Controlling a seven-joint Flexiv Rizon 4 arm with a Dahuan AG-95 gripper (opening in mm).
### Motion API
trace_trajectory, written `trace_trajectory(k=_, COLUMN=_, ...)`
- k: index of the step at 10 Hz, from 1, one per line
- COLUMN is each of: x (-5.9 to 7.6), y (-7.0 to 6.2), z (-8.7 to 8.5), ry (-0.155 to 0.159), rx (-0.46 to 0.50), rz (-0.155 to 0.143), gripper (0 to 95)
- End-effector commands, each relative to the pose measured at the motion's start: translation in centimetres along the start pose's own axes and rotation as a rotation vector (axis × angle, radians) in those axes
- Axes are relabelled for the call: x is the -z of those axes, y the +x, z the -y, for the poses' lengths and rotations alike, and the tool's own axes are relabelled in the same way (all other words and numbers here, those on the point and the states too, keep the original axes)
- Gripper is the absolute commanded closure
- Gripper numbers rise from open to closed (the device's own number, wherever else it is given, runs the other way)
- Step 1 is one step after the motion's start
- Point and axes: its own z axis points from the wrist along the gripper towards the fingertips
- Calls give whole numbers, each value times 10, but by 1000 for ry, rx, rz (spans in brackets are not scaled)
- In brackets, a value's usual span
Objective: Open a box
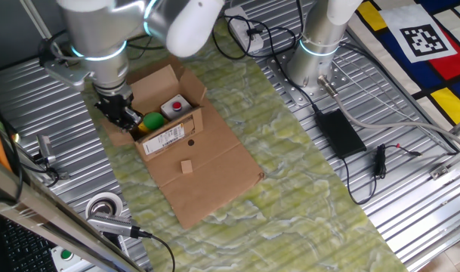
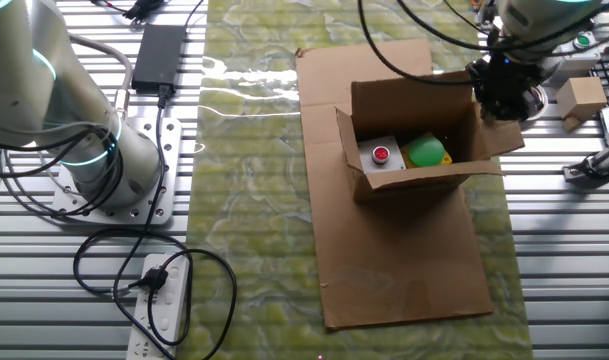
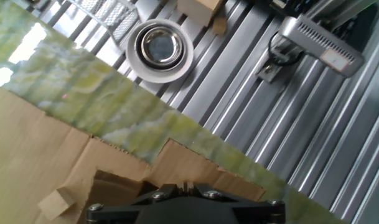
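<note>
The gripper (image 1: 122,115) hangs at the outer side flap of the box (image 1: 171,125), its dark fingers down against the cardboard edge, but from where I stand I cannot tell how far apart the fingers are or whether they actually pinch the flap; in the hand view only the black base of the gripper (image 3: 183,205) fills the bottom of the picture, with torn cardboard just ahead of it. The box (image 2: 414,140) sits with its top flaps spread, and inside it a grey unit with a red button (image 2: 381,154) lies beside a green ball (image 2: 426,152). A white barcode label (image 1: 165,139) shows on the side wall, and a small dark dot (image 1: 190,141) on the flat sheet just below it. The box rests on the upper part of a large flat cardboard sheet (image 1: 207,181), which lies on a green marbled mat (image 1: 305,196) running down the middle of the ribbed metal table (image 1: 411,211). A small cardboard scrap (image 1: 186,167) lies on the sheet below the label. Toward the table edge near the gripper there is a white bowl with metal bowls inside, seen in the hand view. At the far side of the mat stand the arm's base (image 2: 104,170), a black power brick (image 2: 158,55) and a white power strip (image 2: 164,300).
</note>
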Motion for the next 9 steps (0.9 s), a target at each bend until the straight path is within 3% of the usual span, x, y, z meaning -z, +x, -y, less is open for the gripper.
trace_trajectory(k=1, x=-9, y=5, z=-5, ry=-10, rx=13, rz=-3, gripper=950)
trace_trajectory(k=4, x=-10, y=7, z=-5, ry=-18, rx=51, rz=4, gripper=950)
trace_trajectory(k=7, x=-9, y=7, z=-4, ry=-28, rx=93, rz=-9, gripper=950)
trace_trajectory(k=9, x=-9, y=7, z=-4, ry=-49, rx=136, rz=-36, gripper=950)
